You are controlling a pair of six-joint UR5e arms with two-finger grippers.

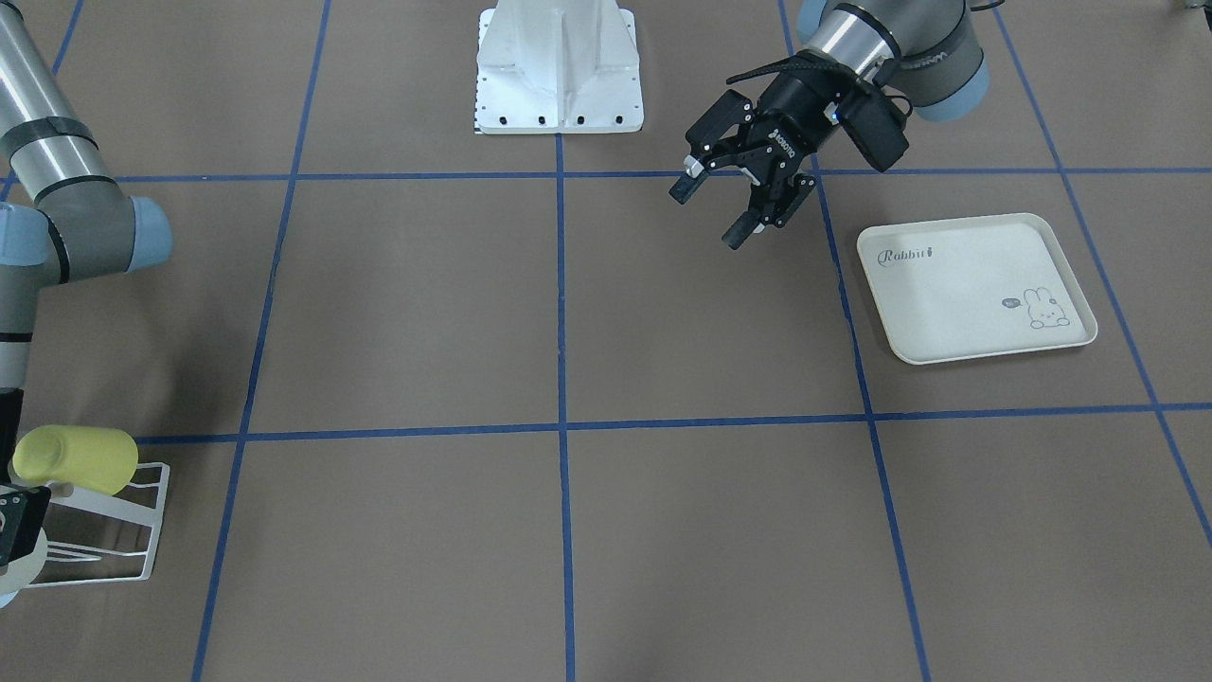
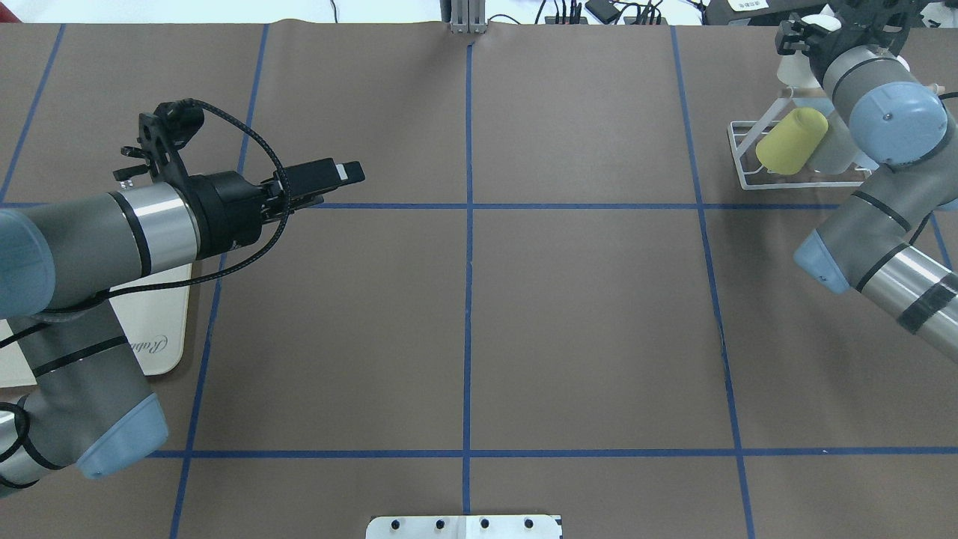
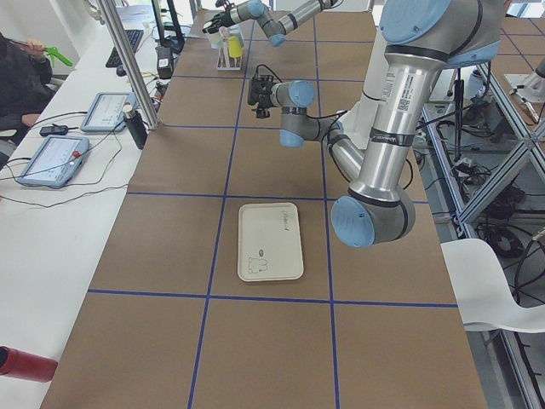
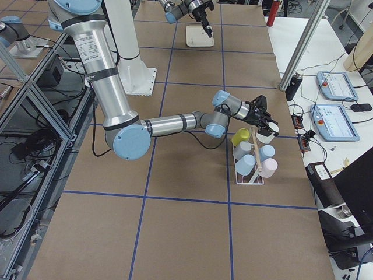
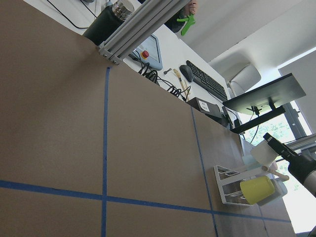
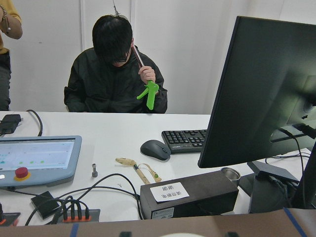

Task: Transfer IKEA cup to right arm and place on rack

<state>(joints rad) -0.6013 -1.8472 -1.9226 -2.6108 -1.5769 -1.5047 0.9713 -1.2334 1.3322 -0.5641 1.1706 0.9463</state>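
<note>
Over the rack [image 2: 737, 159], our right gripper [image 4: 266, 123] clasps a white cup [image 4: 269, 136]; our left gripper [image 1: 734, 194] hangs wide open, empty, above the desk [image 1: 426, 313].

This was a robotics lab. Blue tape [image 2: 468, 299] gridded the brown surface [image 2: 599, 337], and teach pendants [image 4: 334, 86], a keyboard [image 6: 185, 139] and a monitor [image 6: 266, 89] sat alongside it

We see bright, even overhead light, soft shadows on the tabletop [image 1: 407, 313], mild window [image 5: 296, 116] glare, everything in focus.
</note>
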